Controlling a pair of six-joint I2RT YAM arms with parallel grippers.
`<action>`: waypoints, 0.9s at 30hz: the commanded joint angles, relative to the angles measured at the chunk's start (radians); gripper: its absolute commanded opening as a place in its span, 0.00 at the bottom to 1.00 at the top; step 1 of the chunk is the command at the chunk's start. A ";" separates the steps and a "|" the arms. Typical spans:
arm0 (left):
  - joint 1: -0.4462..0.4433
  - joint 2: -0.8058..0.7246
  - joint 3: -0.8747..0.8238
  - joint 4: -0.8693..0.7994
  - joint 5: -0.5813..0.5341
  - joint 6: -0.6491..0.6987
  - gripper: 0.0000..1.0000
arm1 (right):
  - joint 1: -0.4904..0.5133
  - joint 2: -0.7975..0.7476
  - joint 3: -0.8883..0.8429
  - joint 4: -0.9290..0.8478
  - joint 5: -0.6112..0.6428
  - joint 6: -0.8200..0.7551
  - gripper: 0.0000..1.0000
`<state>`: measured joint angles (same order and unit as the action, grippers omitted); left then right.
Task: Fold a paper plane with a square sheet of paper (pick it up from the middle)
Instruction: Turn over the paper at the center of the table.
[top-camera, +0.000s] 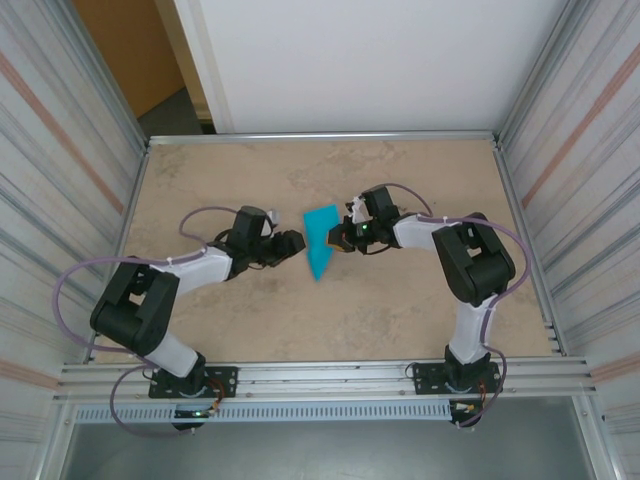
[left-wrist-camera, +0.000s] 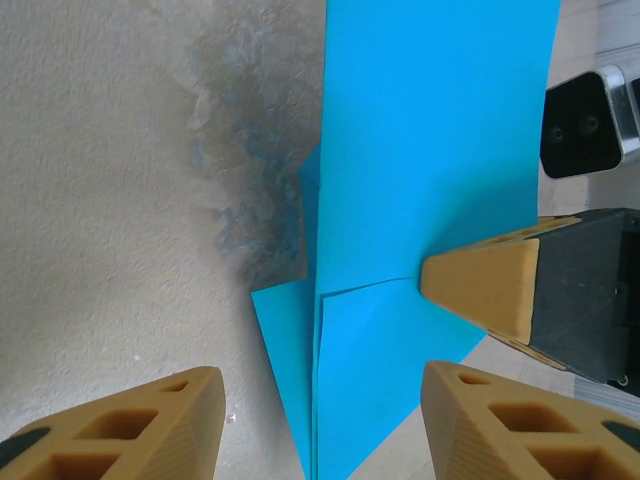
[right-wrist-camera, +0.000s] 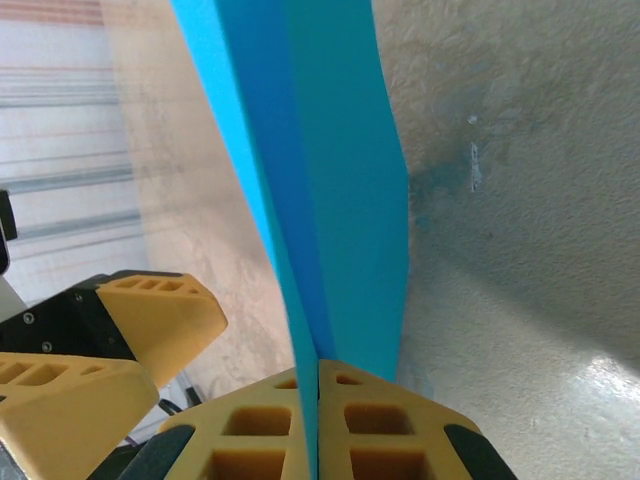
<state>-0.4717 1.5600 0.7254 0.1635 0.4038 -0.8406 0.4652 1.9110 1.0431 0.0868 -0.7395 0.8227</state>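
Paper plane (top-camera: 320, 242) mid-table, nose toward the near edge, long axis near–far.
Your right gripper (top-camera: 341, 238) is clamped on its right edge; your left gripper (top-camera: 298, 240) sits at its left side, jaws apart.

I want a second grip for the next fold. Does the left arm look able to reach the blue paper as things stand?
Probably yes: the open left tool sits right beside the blue paper, which the right tool pinches, with nothing between them.
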 joint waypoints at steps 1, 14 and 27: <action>-0.005 0.022 0.018 0.025 0.008 -0.015 0.53 | 0.009 0.027 0.042 -0.013 -0.030 -0.025 0.07; -0.022 0.072 0.051 0.047 0.024 -0.022 0.34 | 0.025 0.089 0.103 -0.118 0.007 -0.065 0.07; -0.070 0.200 0.161 0.042 0.053 -0.039 0.17 | 0.018 0.093 0.104 -0.142 0.037 -0.053 0.11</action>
<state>-0.5354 1.7351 0.8425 0.2127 0.4393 -0.8696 0.4839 1.9987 1.1358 -0.0280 -0.7223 0.7776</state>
